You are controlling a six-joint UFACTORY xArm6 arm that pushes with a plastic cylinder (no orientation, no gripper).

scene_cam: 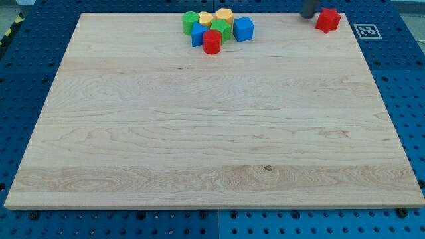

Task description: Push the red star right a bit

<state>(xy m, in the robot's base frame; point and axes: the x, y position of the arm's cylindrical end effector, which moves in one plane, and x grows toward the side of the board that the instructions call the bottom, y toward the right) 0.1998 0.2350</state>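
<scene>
Where the board (pixel 199 133) meets its far right corner, the red star (pixel 327 20) sits close to the far edge, with my tip (pixel 309 16) just beside it on the left; contact cannot be told. I have no pincer, only the rod, holding nothing. Well apart to the left huddle a red cylinder (pixel 212 42), blue cube (pixel 244 28), green (pixel 190 21) and yellow (pixel 224 14) blocks
</scene>
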